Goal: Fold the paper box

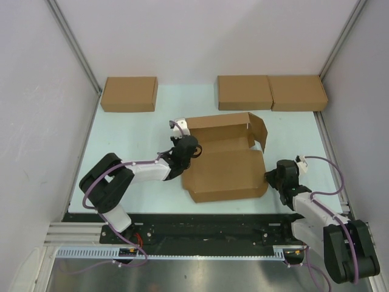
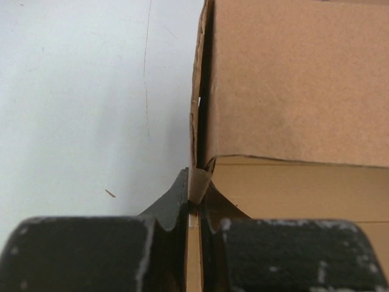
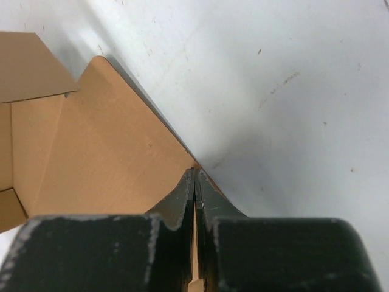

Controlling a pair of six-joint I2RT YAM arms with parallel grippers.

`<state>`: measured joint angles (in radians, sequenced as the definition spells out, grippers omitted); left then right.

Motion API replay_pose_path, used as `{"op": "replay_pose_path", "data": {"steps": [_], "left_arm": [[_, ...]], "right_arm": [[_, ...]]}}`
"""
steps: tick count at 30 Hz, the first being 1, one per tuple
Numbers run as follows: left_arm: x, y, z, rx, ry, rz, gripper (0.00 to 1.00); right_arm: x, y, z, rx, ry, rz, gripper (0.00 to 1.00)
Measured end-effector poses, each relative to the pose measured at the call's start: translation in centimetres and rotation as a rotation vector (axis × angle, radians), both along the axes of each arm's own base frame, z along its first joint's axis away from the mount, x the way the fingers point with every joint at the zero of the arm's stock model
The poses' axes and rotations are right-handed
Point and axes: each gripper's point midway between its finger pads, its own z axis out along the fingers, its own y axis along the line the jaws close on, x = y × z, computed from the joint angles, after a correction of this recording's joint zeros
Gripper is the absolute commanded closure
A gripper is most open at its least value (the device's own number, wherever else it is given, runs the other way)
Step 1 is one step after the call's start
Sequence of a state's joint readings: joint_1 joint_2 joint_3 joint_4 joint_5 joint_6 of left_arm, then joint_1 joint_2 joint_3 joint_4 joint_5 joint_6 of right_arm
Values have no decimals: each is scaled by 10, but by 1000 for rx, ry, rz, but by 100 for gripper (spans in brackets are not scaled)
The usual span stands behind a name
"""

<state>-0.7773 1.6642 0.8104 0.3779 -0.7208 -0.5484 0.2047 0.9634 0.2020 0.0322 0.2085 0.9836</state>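
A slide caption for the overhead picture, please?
Left tool and right tool pinch opposite sides of a part-folded brown corrugated-cardboard box.

Matt brown cardboard paper box [image 1: 225, 173]; smooth, perhaps plastic, table [image 1: 134, 134].

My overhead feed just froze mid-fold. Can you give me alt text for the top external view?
A half-folded paper box lies in the middle of the table, far flaps raised, the left claw pinching its left edge and the right claw its near right corner. Three closed cardboard boxes line the far edge.
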Motion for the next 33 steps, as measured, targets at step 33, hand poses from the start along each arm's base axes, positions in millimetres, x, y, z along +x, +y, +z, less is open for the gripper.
{"op": "replay_pose_path", "data": {"steps": [33], "left_arm": [[-12, 15, -4, -73, -47, 5, 100]], "right_arm": [[64, -27, 134, -106, -297, 62, 68]]}}
